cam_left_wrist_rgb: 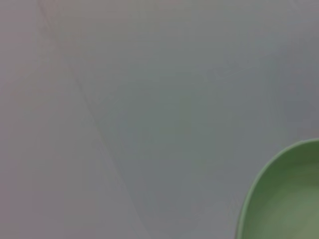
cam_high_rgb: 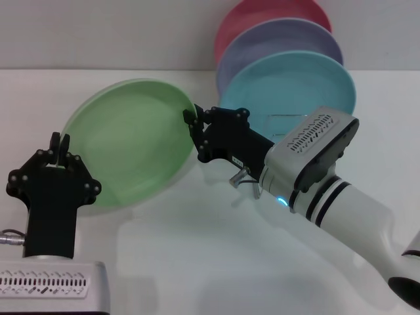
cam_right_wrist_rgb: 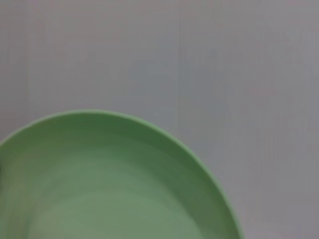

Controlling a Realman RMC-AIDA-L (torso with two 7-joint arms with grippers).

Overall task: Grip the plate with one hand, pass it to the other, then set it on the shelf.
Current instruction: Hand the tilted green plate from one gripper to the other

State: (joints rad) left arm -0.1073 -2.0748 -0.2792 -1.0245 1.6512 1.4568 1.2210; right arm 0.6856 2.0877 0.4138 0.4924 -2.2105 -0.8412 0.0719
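1. One light green plate [cam_high_rgb: 128,141] is held tilted above the white worktop [cam_high_rgb: 197,262].
2. The right gripper [cam_high_rgb: 194,120] fingers pinch its rim.
3. The left gripper [cam_high_rgb: 59,146] fingers are pressed together at the plate's opposite edge.
4. Three other plates stand behind: turquoise [cam_high_rgb: 295,85], lavender [cam_high_rgb: 275,41], pink [cam_high_rgb: 262,13].

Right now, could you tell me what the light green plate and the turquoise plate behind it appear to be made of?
Light green plate: probably matte plastic or melamine; flat, even colour, no glare. Turquoise plate: likely the same, with a soft, dull sheen. Glazed ceramic cannot be ruled out.

A plain white table [cam_high_rgb: 197,262] meets a pale grey wall [cam_high_rgb: 98,33], evenly lit throughout.
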